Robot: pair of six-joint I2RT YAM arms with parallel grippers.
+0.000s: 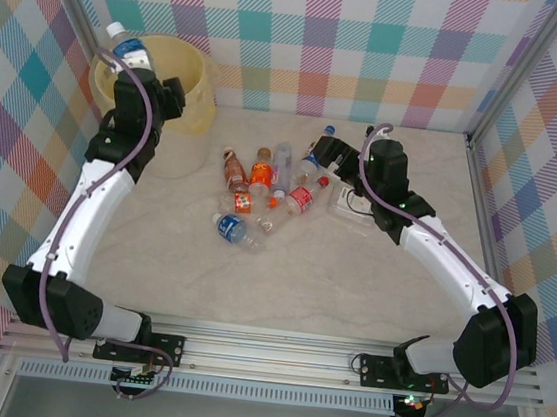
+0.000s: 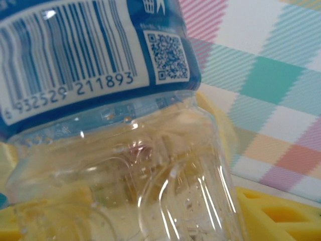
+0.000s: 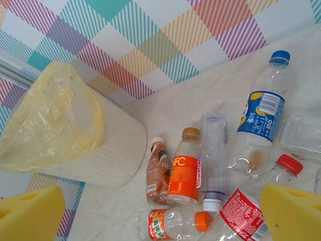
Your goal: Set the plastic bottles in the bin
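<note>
Starting at the near edge, both arms reach out from their bases. About mid-table lies the loose pile of plastic bottles not yet binned: a small blue-labelled bottle nearest, then an orange-labelled bottle, a brown-labelled bottle and a red-labelled cola bottle, lying close, several touching. At the pile's far right the right jaws hover spread fully wide, holding nothing, their yellow pads framing the heap in the wrist view. Farthest off, by the back wall on the left, stands the bin with its pale yellow liner. Over its left side the left jaws are closed partway on the held bottle, blue-labelled too, its white cap tilted up and away. The step in hand looks like the drop. The next move calls for checking the held bottle sits inside the rim, then opening the left jaws, while the right arm could descend onto one of the piled bottles.
</note>
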